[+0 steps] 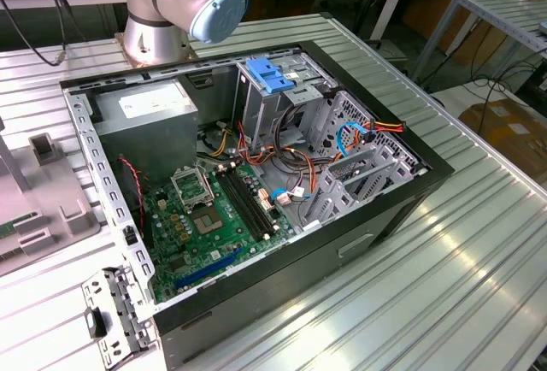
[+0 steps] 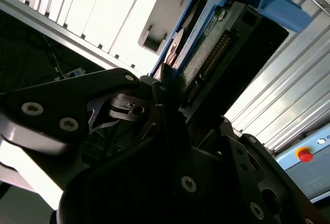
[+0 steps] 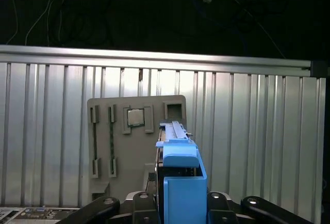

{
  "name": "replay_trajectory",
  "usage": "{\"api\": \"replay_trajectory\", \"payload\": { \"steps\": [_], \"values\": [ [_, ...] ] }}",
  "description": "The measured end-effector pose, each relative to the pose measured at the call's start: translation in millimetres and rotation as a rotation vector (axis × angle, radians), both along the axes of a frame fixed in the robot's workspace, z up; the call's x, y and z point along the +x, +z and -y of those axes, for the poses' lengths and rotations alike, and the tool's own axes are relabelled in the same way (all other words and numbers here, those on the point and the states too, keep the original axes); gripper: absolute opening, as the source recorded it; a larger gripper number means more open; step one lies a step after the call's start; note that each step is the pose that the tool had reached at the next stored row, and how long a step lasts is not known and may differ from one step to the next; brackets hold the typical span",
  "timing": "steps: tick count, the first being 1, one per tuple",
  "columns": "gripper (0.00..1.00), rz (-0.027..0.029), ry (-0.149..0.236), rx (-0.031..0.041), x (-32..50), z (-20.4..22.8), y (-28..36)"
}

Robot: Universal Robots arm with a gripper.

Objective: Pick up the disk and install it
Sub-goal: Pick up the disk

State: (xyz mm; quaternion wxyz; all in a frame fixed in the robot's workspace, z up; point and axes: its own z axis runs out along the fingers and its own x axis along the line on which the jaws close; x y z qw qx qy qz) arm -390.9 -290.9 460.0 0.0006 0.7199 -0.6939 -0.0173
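The disk (image 3: 178,180) is a grey drive in a blue plastic carrier frame, seen end-on in the first wrist view. It stands between the dark fingers (image 3: 140,202) of my gripper (image 3: 178,206), which is shut on it. In the second wrist view the disk (image 2: 206,43) shows its connector edge and its blue frame, and the gripper (image 2: 170,92) clamps its near end. A grey holder plate (image 3: 131,146) with cut-out slots lies on the ribbed metal table behind the disk.
In the exterior view an open computer case (image 1: 402,209) lies on the ribbed table, motherboard (image 1: 205,217) up. Its metal drive cage (image 1: 286,106) carries a fixed blue bracket (image 1: 269,74). The arm's base (image 1: 184,3) stands behind the case. A grey fixture (image 1: 43,204) sits at the exterior view's left.
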Motion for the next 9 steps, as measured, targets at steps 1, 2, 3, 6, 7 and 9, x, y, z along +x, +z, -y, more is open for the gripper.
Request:
{"api": "replay_trajectory", "payload": {
  "steps": [1, 2, 3, 6, 7, 9],
  "values": [
    [0.37, 0.0000, 0.000, 0.0000, 0.6, 0.5, 0.0],
    [0.37, 0.0000, 0.000, 0.0000, 1.2, 0.9, 0.0],
    [0.37, -0.0001, 0.000, 0.0000, 2.2, 1.9, 0.0],
    [0.37, -0.0001, 0.000, 0.0000, 4.5, 4.2, 0.0],
    [0.37, -0.0002, 0.000, 0.0000, 5.1, 4.8, 0.0],
    [0.37, -0.0002, 0.000, 0.0000, 6.2, 6.0, 0.0]
  ]
}}
